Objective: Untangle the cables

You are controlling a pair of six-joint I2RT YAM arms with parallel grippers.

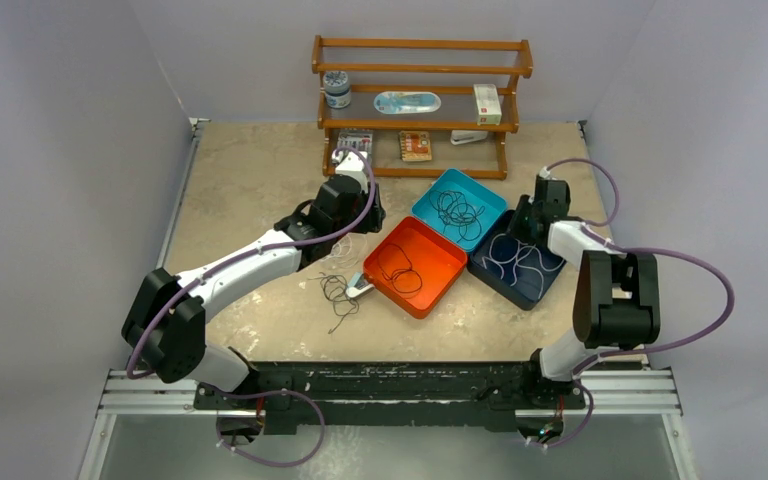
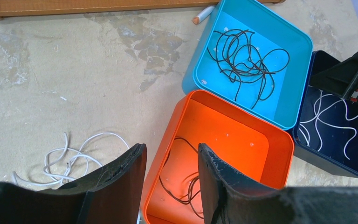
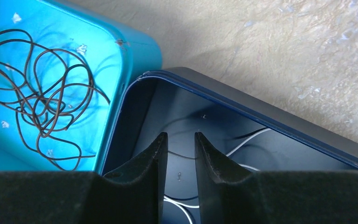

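Note:
The cables lie in several places. A black tangle (image 1: 458, 212) (image 2: 247, 60) (image 3: 37, 93) fills the teal tray (image 1: 422, 203). A black loop (image 1: 400, 268) (image 2: 182, 182) rests in the orange tray (image 1: 438, 290). White cables (image 1: 520, 262) (image 2: 328, 123) (image 3: 247, 140) are in the navy tray (image 1: 550, 290). On the table left of the orange tray are a small black tangle (image 1: 338, 292) and white cables (image 2: 70, 161). My left gripper (image 1: 355, 210) (image 2: 171, 147) hovers open and empty over the orange tray's left rim. My right gripper (image 1: 525, 225) (image 3: 180, 136) is down in the navy tray, jaws slightly apart, with a thin cable crossing between the tips.
A wooden shelf (image 1: 420, 100) with small items stands at the back, just behind the teal tray. A pen-like stick (image 2: 204, 14) lies at its foot. The three trays touch one another. Grey walls close the table on both sides.

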